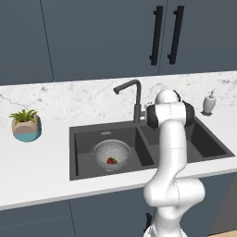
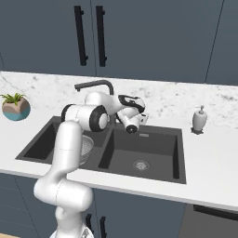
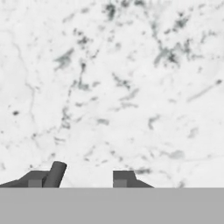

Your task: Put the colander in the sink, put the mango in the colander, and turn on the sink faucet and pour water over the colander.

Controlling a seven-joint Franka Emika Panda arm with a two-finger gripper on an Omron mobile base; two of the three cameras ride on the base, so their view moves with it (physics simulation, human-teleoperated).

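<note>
Nearest the base cameras, the white arm rises in front of the sink (image 1: 81, 152), a dark double-basin unit set into the marble table (image 1: 37, 171). Task status, judged from the layout: the colander (image 1: 111, 154) sits in the basin left of the sink faucet (image 1: 135, 99), and the mango (image 1: 111, 161) lies inside the colander, so the first two steps appear complete. No water is visible at the spout, so turning on the faucet and wetting the colander appear to remain. Arm pose: the elbow is bent high over the sink divider and the forearm reaches toward the back wall, placing the hand (image 2: 139, 120) just right of the faucet post, close to where its side lever should be. The lever itself cannot be resolved clearly in the base views. In the hand view the two dark fingertips (image 3: 124, 178) stand partly apart against marble, and a short dark cylinder (image 3: 57, 173), possibly the lever, lies against the other tip; whether the hand is gripping it cannot be told. A potted plant (image 1: 26, 125) stands well left of the faucet, and a white soap dispenser (image 1: 209, 103) stands to its right.
</note>
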